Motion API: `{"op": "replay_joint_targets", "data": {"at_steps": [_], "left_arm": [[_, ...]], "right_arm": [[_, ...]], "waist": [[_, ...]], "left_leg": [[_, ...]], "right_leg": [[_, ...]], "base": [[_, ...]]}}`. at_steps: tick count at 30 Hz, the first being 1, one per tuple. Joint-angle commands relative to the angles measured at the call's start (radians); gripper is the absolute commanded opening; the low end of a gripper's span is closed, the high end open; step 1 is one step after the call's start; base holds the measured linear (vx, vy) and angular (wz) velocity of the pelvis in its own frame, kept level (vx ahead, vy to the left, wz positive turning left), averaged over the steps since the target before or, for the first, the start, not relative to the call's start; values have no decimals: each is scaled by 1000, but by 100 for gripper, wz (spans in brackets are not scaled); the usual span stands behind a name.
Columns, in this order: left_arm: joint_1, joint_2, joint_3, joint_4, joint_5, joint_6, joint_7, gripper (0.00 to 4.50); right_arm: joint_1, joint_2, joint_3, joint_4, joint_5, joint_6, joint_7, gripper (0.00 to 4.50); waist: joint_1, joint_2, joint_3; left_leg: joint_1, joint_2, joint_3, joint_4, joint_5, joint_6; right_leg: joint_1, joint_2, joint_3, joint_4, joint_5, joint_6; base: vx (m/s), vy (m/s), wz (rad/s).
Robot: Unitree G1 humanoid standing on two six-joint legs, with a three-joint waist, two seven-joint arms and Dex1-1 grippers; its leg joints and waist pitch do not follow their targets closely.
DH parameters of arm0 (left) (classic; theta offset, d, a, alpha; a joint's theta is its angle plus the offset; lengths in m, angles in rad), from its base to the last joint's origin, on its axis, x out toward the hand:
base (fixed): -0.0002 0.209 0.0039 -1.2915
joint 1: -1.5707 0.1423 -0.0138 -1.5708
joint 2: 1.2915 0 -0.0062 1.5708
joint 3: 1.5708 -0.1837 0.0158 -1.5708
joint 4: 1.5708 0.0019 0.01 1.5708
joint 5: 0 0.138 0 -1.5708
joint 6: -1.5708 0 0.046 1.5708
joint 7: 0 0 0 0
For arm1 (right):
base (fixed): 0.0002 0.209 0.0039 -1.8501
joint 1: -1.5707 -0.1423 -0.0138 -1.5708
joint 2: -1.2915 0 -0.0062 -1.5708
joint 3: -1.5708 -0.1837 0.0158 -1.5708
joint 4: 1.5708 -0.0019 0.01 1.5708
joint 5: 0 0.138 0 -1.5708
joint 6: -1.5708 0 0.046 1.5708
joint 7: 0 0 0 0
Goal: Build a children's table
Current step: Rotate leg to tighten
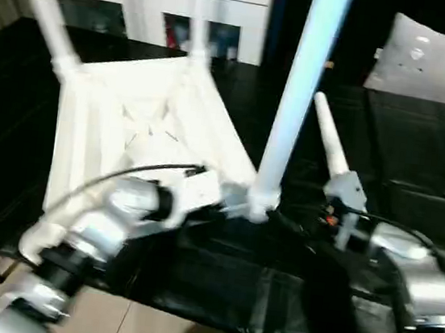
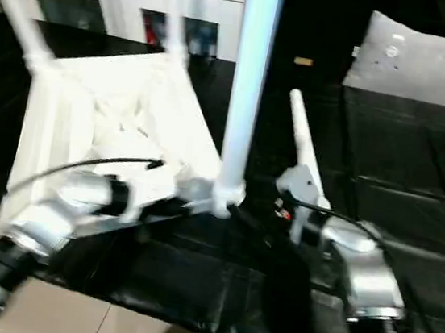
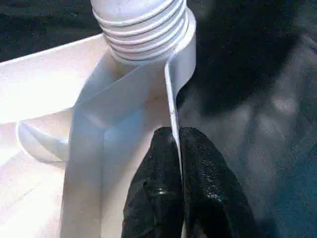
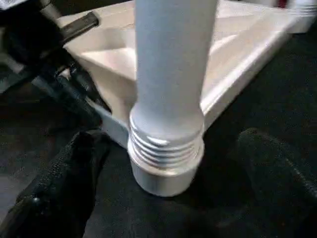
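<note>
- Here, lying upside down on the black-covered work surface (image 1: 418,158): the white table top (image 1: 130,123), ribbed side up, its near corner close to the front edge of the surface, with bare black room off to the right.
- Standing up from the corner sockets: three legs, two at the far corners (image 1: 43,6) (image 1: 199,9) and one tall leg (image 1: 295,102) at the near corner, long way pointing up and leaning a little to the right.
- Lying flat just right of that: a fourth leg (image 1: 327,143), thin end pointing away.
- Seen up close from the right wrist: screw rings at the foot of the near leg (image 4: 166,148), partly out of the socket (image 4: 161,181).
- Right gripper (image 4: 168,183): black fingers (image 4: 54,188) spread wide on both sides of the socket, not touching.
- Left gripper (image 3: 178,148): fingers (image 3: 153,188) pressed together, pinching the thin rim of the table top (image 3: 172,99) just below the socket.
</note>
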Motion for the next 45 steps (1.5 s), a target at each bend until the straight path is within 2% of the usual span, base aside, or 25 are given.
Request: {"op": "replay_joint_targets", "data": {"at_steps": [1, 2, 3, 6, 11, 12, 15, 26, 31, 34, 36, 38, 40, 41, 42, 43, 44, 45], "left_arm": [[-26, 35, -56, 8, -5, -80, -139, 0], [-26, 35, -56, 8, -5, -80, -139, 0], [-35, 53, -69, 17, -11, -112, -188, 0], [-42, 66, -83, 23, -13, -133, -226, 0], [-65, 78, -106, 50, -11, -194, -286, 0], [-69, 78, -109, 53, -11, -200, -292, 0], [-81, 74, -112, 72, -12, -227, -315, 0], [-90, 71, -116, 98, -14, -261, -332, 0], [-83, 70, -107, 102, -24, -254, -332, 0], [-70, 64, -93, 87, -37, -224, -315, 0], [-51, 48, -74, 60, -45, -163, -267, 0], [-28, 12, -49, 22, -50, -68, -186, 0], [-14, -27, -27, -10, -64, 9, -123, 0], [-13, -36, -23, -17, -66, 25, -110, 0], [-8, -76, -11, -42, -65, 91, -49, 0], [-9, -97, -7, -51, -60, 122, -16, 0], [-11, -125, -1, -57, -53, 154, 24, 0], [-13, -145, 3, -60, -49, 175, 50, 0]], "right_arm": [[-27, -27, 35, -3, 2, -17, 76, 447], [-27, -27, 35, -3, 2, -17, 76, 447], [-37, -44, 59, 4, -11, -29, 109, 447], [-44, -52, 79, 13, -28, -52, 133, 447], [-68, -44, 121, 47, -44, -80, 186, 447], [-73, -39, 127, 55, -45, -82, 191, 431], [-92, -25, 143, 84, -38, -90, 211, 421], [-104, -9, 164, 116, -40, -99, 245, 320], [-89, 2, 168, 106, -16, -73, 251, 281], [-61, 22, 161, 78, 14, -22, 232, 274], [-28, 56, 149, 40, 38, 27, 182, 272], [-5, 107, 144, 26, 12, 73, 66, 270], [-1, 153, 137, 35, -22, 84, -38, 268], [-3, 167, 132, 38, -25, 96, -63, 268], [-11, 223, 112, 51, -31, 136, -164, 268], [-16, 251, 102, 59, -34, 151, -212, 268], [-23, 282, 91, 64, -41, 170, -265, 268], [-26, 302, 86, 66, -47, 180, -299, 267]], "waist": [[3, -9, -68], [7, -7, -68], [10, -8, -68], [25, -11, -70], [34, -13, -71], [36, -14, -71], [41, -16, -71], [42, -17, -75], [43, -15, -73], [43, -15, -74], [42, -14, -71], [37, -16, -65], [28, -14, -57], [19, -15, -54], [13, -17, -51], [0, -18, -44], [-12, -17, -45], [-26, -18, -44]], "left_leg": [[-4, 32, 5, -63, -131, 114], [-4, 32, 5, -63, -129, 113], [-2, 35, 5, -63, -126, 110], [1, 37, 8, -61, -123, 104], [-2, 36, 9, -61, -119, 96], [-1, 35, 10, -60, -122, 95], [-2, 35, 9, -61, -130, 87], [-5, 35, 10, -58, -105, 86], [-4, 34, 9, -59, -113, 82], [-5, 35, 9, -59, -110, 83], [-4, 38, 10, -61, -111, 78], [-2, 36, 9, -66, -138, 68], [3, 29, 9, -68, -180, 49], [6, 21, 8, -67, -208, 40], [3, 21, 6, -70, -213, 34], [-5, 15, 2, -72, -235, 26], [4, 10, 0, -67, -267, 20], [3, 5, -4, -64, -286, 20]], "right_leg": [[64, -77, 48, -65, -325, -165], [64, -77, 48, -63, -321, -167], [62, -78, 50, -60, -311, -172], [61, -81, 52, -58, -305, -177], [62, -81, 52, -54, -312, -171], [62, -81, 52, -55, -320, -168], [64, -83, 52, -56, -352, -155], [66, -81, 52, -49, -310, -164], [65, -81, 51, -52, -336, -155], [66, -79, 51, -51, -322, -158], [65, -80, 54, -51, -320, -157], [62, -81, 52, -58, -373, -147], [58, -81, 45, -72, -482, -119], [57, -80, 40, -86, -566, -87], [59, -80, 40, -87, -587, -73], [60, -78, 31, -98, -643, -40], [55, -78, 23, -109, -691, -12], [58, -76, 12, -118, -719, 11]], "base": [[0, 0, 0], [0, 0, 0], [0, 0, 0], [0, 0, 0], [0, 0, 0], [0, 0, 0], [0, 0, 0], [0, 0, 0], [0, 0, 0], [0, 0, 0], [0, 0, 0], [0, 0, 0], [0, 0, 0], [0, 0, 0], [0, 0, 0], [0, 0, 0], [0, 0, 0], [0, 0, 0]]}}
